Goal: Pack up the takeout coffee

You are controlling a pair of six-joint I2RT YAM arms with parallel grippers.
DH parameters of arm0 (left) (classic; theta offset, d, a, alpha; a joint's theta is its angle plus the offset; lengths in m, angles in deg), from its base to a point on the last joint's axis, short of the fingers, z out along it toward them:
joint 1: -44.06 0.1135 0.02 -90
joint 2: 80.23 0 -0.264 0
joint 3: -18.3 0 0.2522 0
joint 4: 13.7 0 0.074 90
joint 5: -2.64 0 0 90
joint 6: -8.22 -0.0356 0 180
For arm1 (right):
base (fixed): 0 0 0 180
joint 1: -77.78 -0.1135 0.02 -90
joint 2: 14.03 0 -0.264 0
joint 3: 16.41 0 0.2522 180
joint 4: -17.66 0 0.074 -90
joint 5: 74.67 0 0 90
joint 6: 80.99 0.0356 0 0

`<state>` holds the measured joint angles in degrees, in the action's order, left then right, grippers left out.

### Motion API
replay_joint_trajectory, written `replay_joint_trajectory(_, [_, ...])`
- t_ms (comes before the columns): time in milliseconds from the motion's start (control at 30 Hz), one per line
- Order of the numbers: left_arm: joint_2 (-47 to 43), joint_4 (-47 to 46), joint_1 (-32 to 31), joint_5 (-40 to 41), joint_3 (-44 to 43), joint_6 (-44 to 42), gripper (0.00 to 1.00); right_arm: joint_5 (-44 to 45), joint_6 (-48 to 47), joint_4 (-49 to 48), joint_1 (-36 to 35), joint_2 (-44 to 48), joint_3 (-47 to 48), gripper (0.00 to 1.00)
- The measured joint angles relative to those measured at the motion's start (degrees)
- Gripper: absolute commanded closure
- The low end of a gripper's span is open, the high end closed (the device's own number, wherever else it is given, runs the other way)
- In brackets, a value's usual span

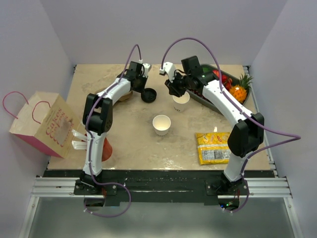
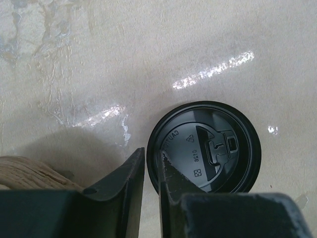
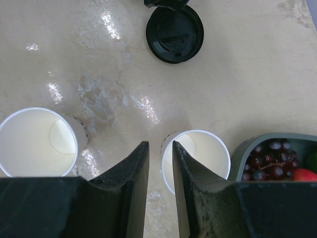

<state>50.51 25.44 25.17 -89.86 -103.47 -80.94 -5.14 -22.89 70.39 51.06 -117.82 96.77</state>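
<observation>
In the top view, the round black plastic lid lies flat on the beige marbled table, just above the middle of the frame and apart from both cups. The left gripper comes down at the lid's upper-left edge. In the left wrist view its fingers stand a narrow slit apart with the lid's rim running into that slit. Whether they nip the rim cannot be told.

Just right of the lid stands a small white paper cup with dark lettering, its mouth open. The right gripper is above its upper-left rim. In the right wrist view the jaws are close together and hover well above the cup. They do not pinch it.

A second white paper cup, also open, stands alone at the centre of the top view, below and a little left of the first.

A dark tray of fruit sits at the upper right, touching or nearly touching the first cup. A brown paper bag with pink lettering stands at the left edge. A yellow snack packet lies at the lower right.
</observation>
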Motion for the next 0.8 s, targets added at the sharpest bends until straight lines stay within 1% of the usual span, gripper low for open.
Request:
replay_joint_trajectory(67, [0.00, 0.07, 0.00, 0.13, 0.13, -0.02, 0.79, 0.00, 0.02, 0.00, 0.00, 0.00, 0.00, 0.71])
replay_joint_trajectory(233, [0.00, 0.02, 0.00, 0.42, 0.13, -0.02, 0.84, 0.00, 0.02, 0.00, 0.00, 0.00, 0.00, 0.71])
replay_joint_trajectory(333, [0.00, -0.07, 0.00, 0.42, 0.13, -0.02, 0.85, 0.00, 0.02, 0.00, 0.00, 0.00, 0.00, 0.71])
replay_joint_trajectory(500, [0.00, -0.04, 0.00, 0.44, 0.13, -0.02, 0.80, 0.00, 0.02, 0.00, 0.00, 0.00, 0.00, 0.71])
replay_joint_trajectory(800, [0.00, -0.02, 0.00, 0.68, 0.13, -0.04, 0.82, 0.00, 0.04, -0.02, 0.00, -0.02, 0.00, 0.71])
